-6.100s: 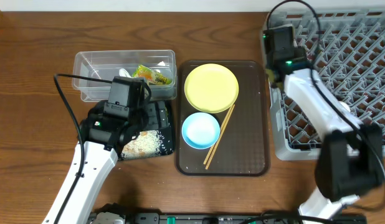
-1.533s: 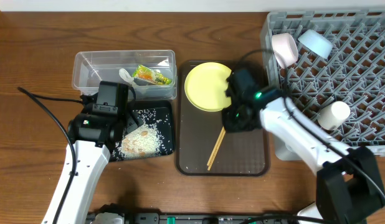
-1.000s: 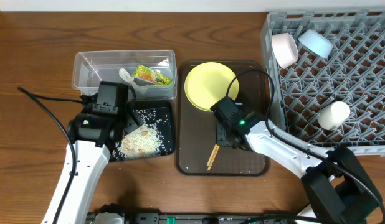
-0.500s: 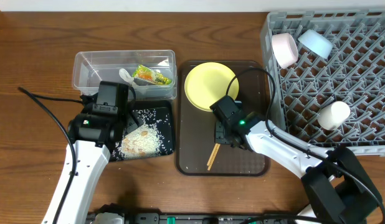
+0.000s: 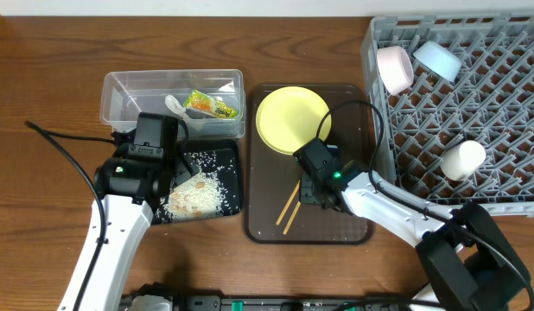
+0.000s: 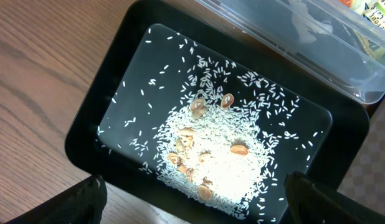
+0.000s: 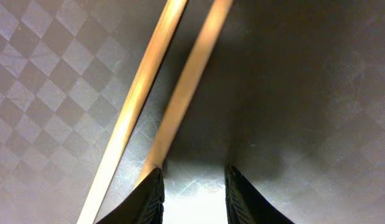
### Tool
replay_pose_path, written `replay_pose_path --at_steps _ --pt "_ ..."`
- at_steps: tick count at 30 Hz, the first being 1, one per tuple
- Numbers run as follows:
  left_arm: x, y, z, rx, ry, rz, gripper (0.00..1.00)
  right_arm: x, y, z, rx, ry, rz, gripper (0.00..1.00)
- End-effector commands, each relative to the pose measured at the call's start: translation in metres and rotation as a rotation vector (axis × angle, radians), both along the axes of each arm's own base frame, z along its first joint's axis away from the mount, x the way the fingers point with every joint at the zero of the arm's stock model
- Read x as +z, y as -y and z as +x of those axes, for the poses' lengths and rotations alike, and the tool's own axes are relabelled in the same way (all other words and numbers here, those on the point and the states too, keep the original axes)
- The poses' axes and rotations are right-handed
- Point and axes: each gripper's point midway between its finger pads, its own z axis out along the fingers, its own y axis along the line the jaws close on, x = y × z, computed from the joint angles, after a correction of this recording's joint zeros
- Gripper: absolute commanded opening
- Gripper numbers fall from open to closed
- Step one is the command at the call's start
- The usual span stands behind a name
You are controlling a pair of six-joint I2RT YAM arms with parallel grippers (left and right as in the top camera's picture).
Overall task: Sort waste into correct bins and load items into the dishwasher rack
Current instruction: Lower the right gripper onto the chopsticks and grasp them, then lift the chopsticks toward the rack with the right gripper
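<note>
The wooden chopsticks (image 5: 289, 206) lie side by side on the brown serving tray (image 5: 349, 220). My right gripper (image 5: 313, 184) is pressed low on the tray at their upper end. In the right wrist view the chopsticks (image 7: 180, 93) run past the left fingertip and the jaws (image 7: 194, 180) stand slightly apart with only tray between them. The pale-yellow plate (image 5: 293, 119) lies at the tray's far end. My left gripper (image 5: 155, 168) hangs wide open (image 6: 194, 182) over the black tray (image 6: 118, 87) of rice (image 6: 223, 168). The clear tub (image 5: 133, 91) holds the snack wrapper (image 5: 212, 106) and white scrap (image 5: 174, 105).
The grey rack (image 5: 500, 112) stands at the right. It holds a pale-pink bowl (image 5: 394, 69), a light-blue bowl (image 5: 437, 59) and a white cup (image 5: 463, 160). The left arm's cable (image 5: 73, 151) loops over the wooden table at the left.
The chopsticks have swung and slid left on the brown tray, their lower ends now farther left. My right gripper moved far across and down. The left arm has moved.
</note>
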Motion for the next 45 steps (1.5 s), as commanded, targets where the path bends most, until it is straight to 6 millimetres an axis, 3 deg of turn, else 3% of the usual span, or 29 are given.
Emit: replay_pose_path --at_steps 1,4,9,12,29,31,33,36,41,45 --pt "0.006 -0.005 0.003 0.027 0.017 0.014 0.93 -0.005 0.003 -0.005 -0.016 -0.015 -0.008 0.30" --pt "0.006 -0.005 0.003 0.027 0.017 0.014 0.93 0.004 0.000 0.000 -0.018 0.004 0.007 0.30" --pt "0.006 -0.005 0.003 0.027 0.017 0.014 0.93 0.036 -0.012 0.017 0.016 0.087 0.057 0.31" --pt "0.006 -0.005 0.003 0.027 0.017 0.014 0.93 0.040 -0.013 0.019 0.015 0.095 0.063 0.32" --pt "0.006 -0.005 0.003 0.027 0.017 0.014 0.93 -0.020 -0.008 -0.002 0.034 -0.052 -0.050 0.32" --pt "0.006 -0.005 0.003 0.027 0.017 0.014 0.93 -0.020 -0.007 -0.003 0.033 -0.055 -0.052 0.26" --pt "0.006 -0.005 0.003 0.027 0.017 0.014 0.93 -0.018 -0.005 -0.003 0.029 -0.057 -0.053 0.13" --pt "0.006 -0.005 0.003 0.027 0.017 0.014 0.93 -0.012 0.006 -0.001 -0.003 -0.065 -0.058 0.01" --pt "0.006 -0.005 0.003 0.027 0.017 0.014 0.93 0.010 0.039 0.011 -0.053 -0.055 -0.062 0.01" --pt "0.006 -0.005 0.003 0.027 0.017 0.014 0.93 0.042 0.070 0.031 -0.042 0.021 -0.045 0.01"
